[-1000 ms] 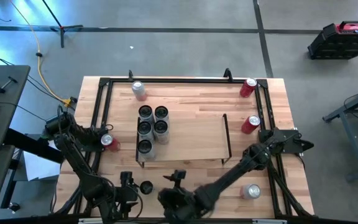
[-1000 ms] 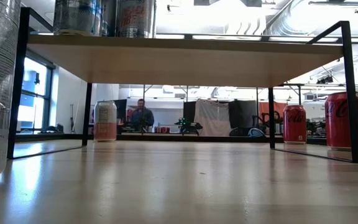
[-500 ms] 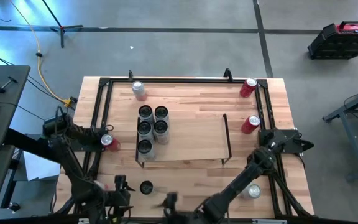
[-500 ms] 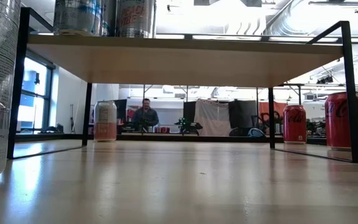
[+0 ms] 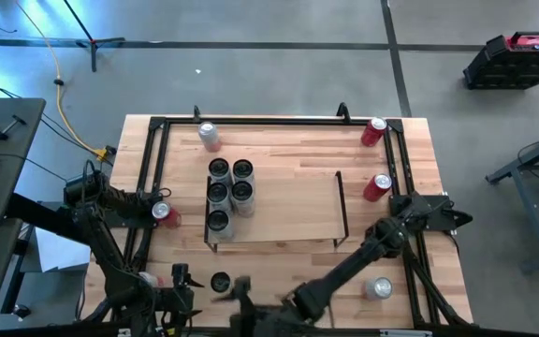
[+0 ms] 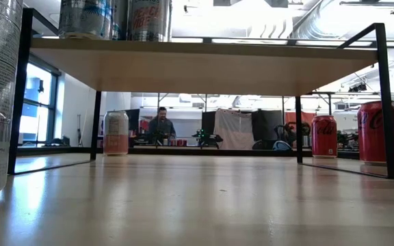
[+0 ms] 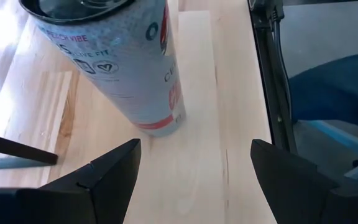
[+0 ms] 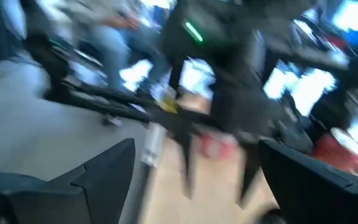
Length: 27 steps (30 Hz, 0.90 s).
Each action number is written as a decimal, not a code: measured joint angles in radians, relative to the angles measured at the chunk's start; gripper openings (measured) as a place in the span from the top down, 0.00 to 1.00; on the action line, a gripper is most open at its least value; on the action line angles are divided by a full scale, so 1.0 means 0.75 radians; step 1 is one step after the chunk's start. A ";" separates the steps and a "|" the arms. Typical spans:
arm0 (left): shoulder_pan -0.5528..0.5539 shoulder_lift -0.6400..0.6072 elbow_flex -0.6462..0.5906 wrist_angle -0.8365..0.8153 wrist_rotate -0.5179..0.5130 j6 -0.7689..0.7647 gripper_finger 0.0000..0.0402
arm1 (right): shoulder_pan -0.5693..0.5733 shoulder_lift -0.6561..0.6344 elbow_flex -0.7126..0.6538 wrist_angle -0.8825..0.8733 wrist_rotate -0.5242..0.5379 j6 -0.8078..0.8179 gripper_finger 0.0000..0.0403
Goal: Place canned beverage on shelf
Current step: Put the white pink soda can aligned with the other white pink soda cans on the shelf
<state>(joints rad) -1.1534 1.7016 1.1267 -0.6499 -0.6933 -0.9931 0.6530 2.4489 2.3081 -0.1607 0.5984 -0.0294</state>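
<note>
The shelf (image 5: 274, 201) is standing mid-surface, five cans (image 5: 229, 194) crowded at its left end, the right part left bare. Loose cans are sitting near the surface (image 5: 288, 140) edges: red ones (image 5: 375, 187) by the right rail, one (image 5: 378, 287) at front right. The left end effector (image 7: 191, 180) is being held released just beside a silver can (image 7: 123, 68) at the front edge. The right end effector (image 8: 194, 186) is also released, its view being smeared, probably facing the left arm. Both are visible in the high view.
</note>
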 joint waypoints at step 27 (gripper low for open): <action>0.001 -0.001 0.000 0.026 -0.058 0.048 0.27 | -0.049 0.065 0.000 0.124 0.230 -0.064 0.20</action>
<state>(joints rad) -1.1522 1.7012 1.1267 -0.6300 -0.7370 -0.9575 0.6162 2.4979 2.3081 -0.0675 0.7713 -0.0777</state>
